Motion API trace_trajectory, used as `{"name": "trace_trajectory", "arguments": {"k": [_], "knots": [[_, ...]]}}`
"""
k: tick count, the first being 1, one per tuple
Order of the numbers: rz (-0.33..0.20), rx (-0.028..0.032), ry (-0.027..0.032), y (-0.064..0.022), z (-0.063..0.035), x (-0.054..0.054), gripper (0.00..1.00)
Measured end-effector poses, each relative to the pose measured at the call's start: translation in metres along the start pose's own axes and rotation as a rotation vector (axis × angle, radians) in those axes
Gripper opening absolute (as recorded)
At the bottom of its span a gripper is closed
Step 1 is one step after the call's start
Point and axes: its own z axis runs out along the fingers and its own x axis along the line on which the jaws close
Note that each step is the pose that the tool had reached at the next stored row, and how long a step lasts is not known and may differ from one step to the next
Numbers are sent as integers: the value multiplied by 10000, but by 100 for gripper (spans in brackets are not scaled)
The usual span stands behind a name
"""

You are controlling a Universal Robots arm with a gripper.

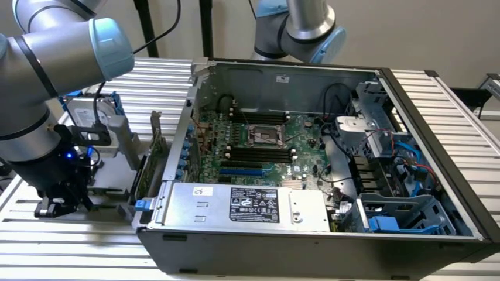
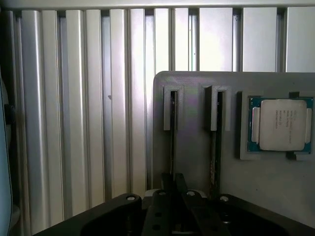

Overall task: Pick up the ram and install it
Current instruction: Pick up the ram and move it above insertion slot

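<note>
The gripper (image 2: pixel 173 183) is held low over a grey tray (image 2: pixel 194 147), at the exterior view's left of the open computer case (image 1: pixel 312 252). The ram (image 2: pixel 172 128) is stood on edge in a tray slot, in line with the gripper. A second stick (image 2: pixel 215 132) and a processor (image 2: pixel 282 124) are seated beside it. Jaws spread or closed — it cannot be told.

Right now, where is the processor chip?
In the wrist view, the processor chip lies flat in a recess of the grey tray, beside its two slotted holders, on the slatted table.
</note>
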Motion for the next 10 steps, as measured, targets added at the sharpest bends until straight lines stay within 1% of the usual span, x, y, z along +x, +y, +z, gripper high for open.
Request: {"name": "trace_trajectory", "arguments": {"k": [4, 10], "knots": [[-18, 0, 6, 0, 0, 0, 14], [-348, 3, 30, 1, 0, 0, 14]]}}
